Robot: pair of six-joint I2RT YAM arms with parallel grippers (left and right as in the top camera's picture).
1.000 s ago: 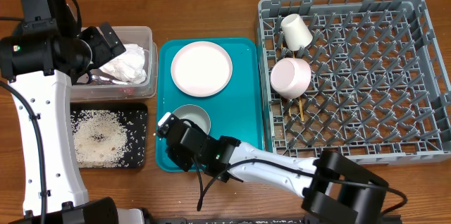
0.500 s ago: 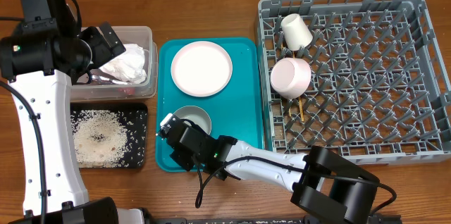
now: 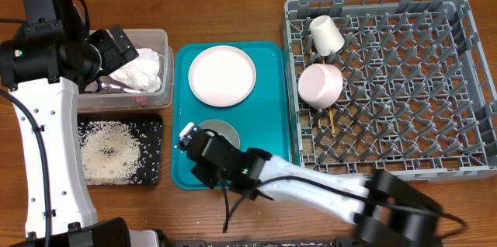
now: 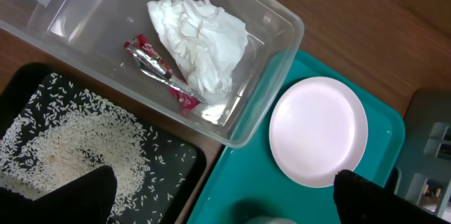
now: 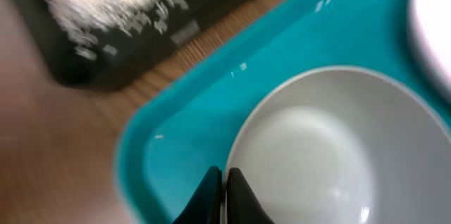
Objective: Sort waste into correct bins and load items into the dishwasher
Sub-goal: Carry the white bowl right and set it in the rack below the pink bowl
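Note:
My right gripper (image 5: 224,182) is shut on the near rim of a whitish bowl (image 5: 331,146) that is being lifted off the teal tray; in the overhead view the gripper (image 3: 189,133) is at the left edge of the bowl (image 3: 219,130). The pink plate (image 3: 222,75) lies behind it on the tray. My left gripper (image 3: 118,47) hangs open and empty over the clear tub (image 3: 158,39), which holds the napkin (image 4: 201,37) and the red wrapper (image 4: 161,70). Rice (image 3: 109,150) lies in the black tray (image 3: 156,125). The grey rack (image 3: 466,84) holds the white cup (image 3: 326,34), a second bowl (image 3: 320,85) and the chopsticks (image 3: 332,119).
The teal tray (image 3: 272,123) sits between the two bins on the left and the rack on the right. My right arm reaches in from the table's front edge, across the tray's front right corner. Bare wood lies behind the tray.
My right arm has swung its elbow to the right and the wrist now covers more of the bowl. The left arm has not moved.

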